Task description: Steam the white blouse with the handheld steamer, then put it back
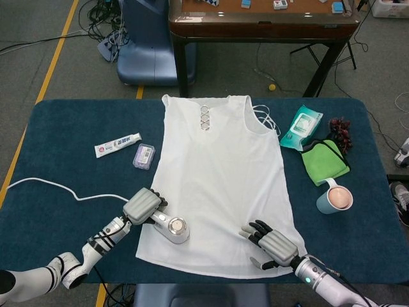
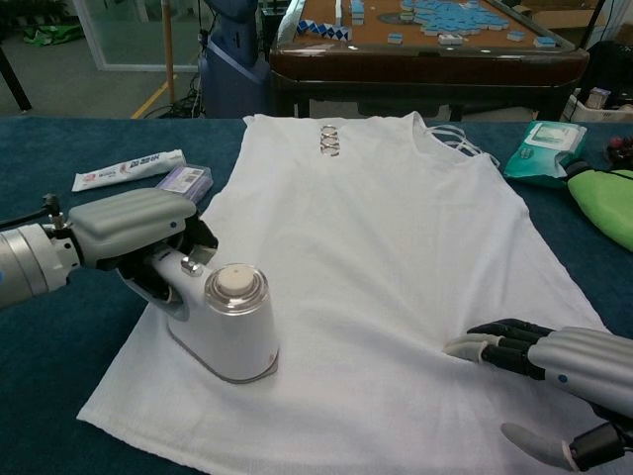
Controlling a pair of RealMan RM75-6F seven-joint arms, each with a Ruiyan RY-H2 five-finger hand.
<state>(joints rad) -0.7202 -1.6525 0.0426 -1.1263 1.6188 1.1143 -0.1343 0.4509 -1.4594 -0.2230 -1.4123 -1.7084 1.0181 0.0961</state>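
The white blouse [image 1: 217, 179] [image 2: 386, 257] lies flat on the blue table, neck toward the far edge. My left hand [image 1: 143, 207] [image 2: 134, 233] grips the white handheld steamer [image 1: 174, 229] [image 2: 226, 325], which stands on the blouse's lower left part near its hem. A white cord [image 1: 57, 187] trails from that side to the table's left edge. My right hand [image 1: 271, 243] [image 2: 554, 371] rests on the blouse's lower right corner with its fingers spread and holds nothing.
Left of the blouse lie a toothpaste tube [image 1: 117, 144] [image 2: 127, 169] and a small purple box [image 1: 144, 156] [image 2: 185, 179]. To the right are a wet-wipes pack [image 1: 301, 127] [image 2: 545, 148], a green cloth [image 1: 324, 161], dark grapes [image 1: 339, 131] and a mug [image 1: 335, 197]. A wooden table [image 1: 262, 25] stands behind.
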